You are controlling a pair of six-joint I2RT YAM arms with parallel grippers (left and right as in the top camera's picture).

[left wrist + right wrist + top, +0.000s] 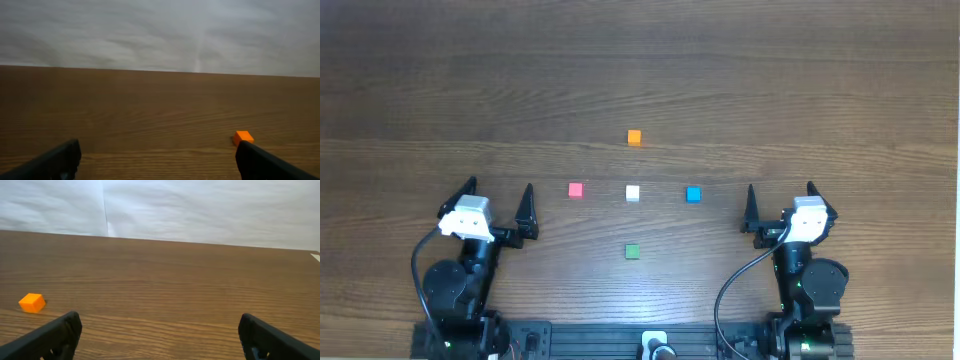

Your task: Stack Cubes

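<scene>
From above, five small cubes sit apart on the wooden bench [420,80]: the orange cube [635,137] farthest from the arms, the pink cube [576,189], white cube [633,193] and blue cube [693,194] in a row nearer, and the green cube [632,252] nearest the bases. The left gripper [500,186] and right gripper [780,187] flank them, both spread wide and holding nothing. In the left wrist view, the orange cube [243,137] lies on the bench ahead of the parted fingers. The right wrist view shows it [32,302] likewise.
</scene>
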